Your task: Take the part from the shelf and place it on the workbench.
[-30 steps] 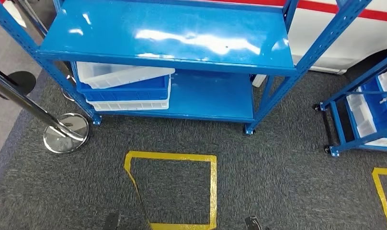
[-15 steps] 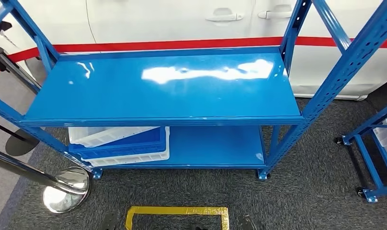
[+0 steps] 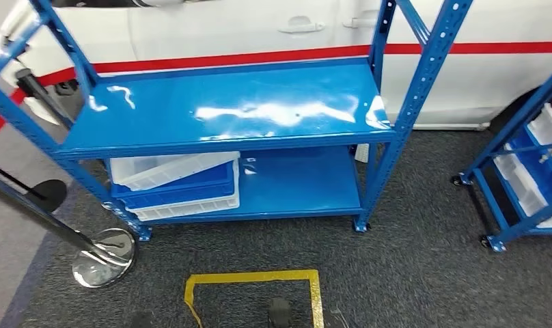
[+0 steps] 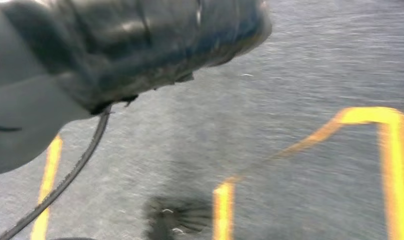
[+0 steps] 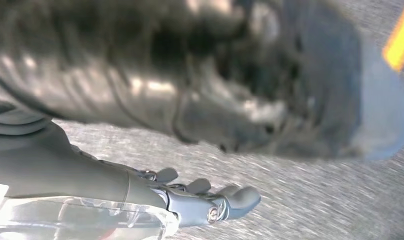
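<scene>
Facing a blue two-tier metal shelf rack (image 3: 225, 113): front edge open to me, with grey carpet (image 3: 410, 273) and a yellow tape square (image 3: 314, 295) between us.

- Left flank: chrome stanchion base (image 3: 102, 263).
- Right flank: blue wheeled cart (image 3: 495, 205), set apart from the rack.
- Lower tier, left: stacked white and blue plastic bins (image 3: 181, 188).
- Part: I cannot make it out; possibly inside the bins, hidden by their walls.
- Right hand (image 5: 190, 200): hangs over the carpet, fingers apart, gripping nothing.
- Left hand (image 4: 25, 125): blurred grey cover, fingers out of sight; I cannot tell its state.
</scene>
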Robot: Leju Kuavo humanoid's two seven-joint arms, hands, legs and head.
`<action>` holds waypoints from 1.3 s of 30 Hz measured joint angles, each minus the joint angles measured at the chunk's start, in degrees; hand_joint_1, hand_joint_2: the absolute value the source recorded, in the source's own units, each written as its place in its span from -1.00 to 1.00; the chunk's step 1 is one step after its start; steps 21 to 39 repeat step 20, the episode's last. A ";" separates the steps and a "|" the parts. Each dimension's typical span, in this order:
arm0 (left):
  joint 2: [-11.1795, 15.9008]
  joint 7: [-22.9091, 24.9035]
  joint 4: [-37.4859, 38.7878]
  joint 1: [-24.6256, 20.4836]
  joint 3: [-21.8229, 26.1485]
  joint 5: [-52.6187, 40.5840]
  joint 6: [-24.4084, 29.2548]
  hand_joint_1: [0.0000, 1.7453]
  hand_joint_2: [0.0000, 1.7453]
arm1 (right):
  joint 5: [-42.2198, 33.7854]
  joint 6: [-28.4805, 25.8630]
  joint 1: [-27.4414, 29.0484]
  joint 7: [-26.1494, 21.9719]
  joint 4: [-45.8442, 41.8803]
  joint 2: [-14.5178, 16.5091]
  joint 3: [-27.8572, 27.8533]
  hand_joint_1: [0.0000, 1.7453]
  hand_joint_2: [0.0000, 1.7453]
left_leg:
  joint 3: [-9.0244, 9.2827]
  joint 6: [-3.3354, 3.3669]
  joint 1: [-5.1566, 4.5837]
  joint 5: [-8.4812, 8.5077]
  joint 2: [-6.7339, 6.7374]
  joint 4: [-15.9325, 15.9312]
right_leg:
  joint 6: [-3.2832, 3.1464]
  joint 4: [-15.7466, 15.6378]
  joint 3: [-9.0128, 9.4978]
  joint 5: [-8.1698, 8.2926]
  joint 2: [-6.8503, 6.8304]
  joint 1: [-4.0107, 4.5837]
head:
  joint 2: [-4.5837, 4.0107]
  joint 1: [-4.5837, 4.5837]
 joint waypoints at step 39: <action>-0.23 3.75 -0.79 -1.01 -1.66 -2.59 4.63 -1.00 -1.00 | 2.22 -0.79 -1.80 0.16 -1.29 0.05 0.01 -1.00 -1.00 | -22.71 -9.59 6.26 -0.88 -0.65 22.68 | 1.46 18.12 15.68 -24.45 -0.69 -4.00 | 0.00 1.78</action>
